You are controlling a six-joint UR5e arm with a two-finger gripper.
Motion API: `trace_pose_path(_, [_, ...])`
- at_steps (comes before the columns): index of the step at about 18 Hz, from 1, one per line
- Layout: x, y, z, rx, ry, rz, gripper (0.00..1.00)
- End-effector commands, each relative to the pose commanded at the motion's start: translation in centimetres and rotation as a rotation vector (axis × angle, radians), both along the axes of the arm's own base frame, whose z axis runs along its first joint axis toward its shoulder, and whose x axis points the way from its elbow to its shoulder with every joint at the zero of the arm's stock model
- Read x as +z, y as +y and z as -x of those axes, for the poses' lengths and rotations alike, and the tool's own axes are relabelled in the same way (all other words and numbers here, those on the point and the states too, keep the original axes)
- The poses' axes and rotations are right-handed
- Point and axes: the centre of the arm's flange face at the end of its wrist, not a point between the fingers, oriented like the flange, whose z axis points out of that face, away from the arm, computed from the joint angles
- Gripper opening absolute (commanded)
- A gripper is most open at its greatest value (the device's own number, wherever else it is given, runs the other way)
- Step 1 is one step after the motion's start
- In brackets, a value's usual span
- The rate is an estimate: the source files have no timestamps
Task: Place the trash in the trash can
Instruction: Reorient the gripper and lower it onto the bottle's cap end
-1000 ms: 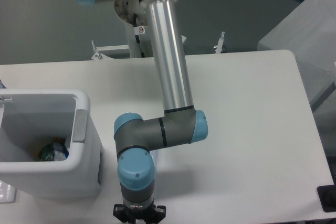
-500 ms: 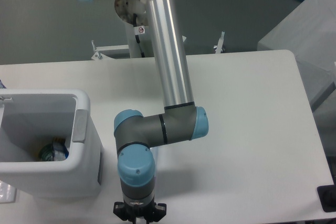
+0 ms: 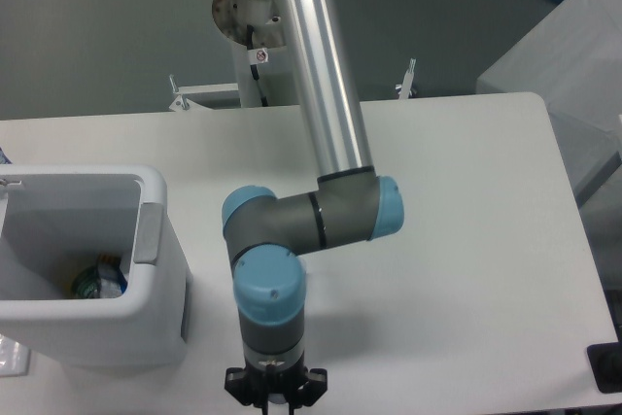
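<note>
The trash can (image 3: 160, 269) is a white rectangular bin with a grey strip (image 3: 148, 230) on its right rim, standing at the table's left. A bluish piece of trash (image 3: 99, 279) with a green and yellow label lies on its bottom. My gripper (image 3: 276, 403) points down at the table's front edge, to the right of the bin. Only its black base shows; the fingertips are cut off by the bottom of the frame. A thin translucent scrap (image 3: 10, 355), possibly the bag, lies at the lower left beside the bin.
The arm's silver forearm (image 3: 330, 75) and grey-blue wrist joints (image 3: 311, 225) cross the middle of the white table (image 3: 466, 240). A grey box (image 3: 573, 75) stands off the table at the right. A black item (image 3: 607, 368) sits at the lower right corner.
The wrist and gripper have shifted to the right, away from the bin, and the forearm has swung with them. The trash in the bin has not moved.
</note>
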Motion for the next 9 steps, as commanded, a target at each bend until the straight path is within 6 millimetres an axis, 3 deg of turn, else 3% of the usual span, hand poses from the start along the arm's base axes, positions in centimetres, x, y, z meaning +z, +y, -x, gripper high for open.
trace_pose_path(9, [0.48, -0.22, 0.13, 0.002, 0.002, -0.002, 0.28])
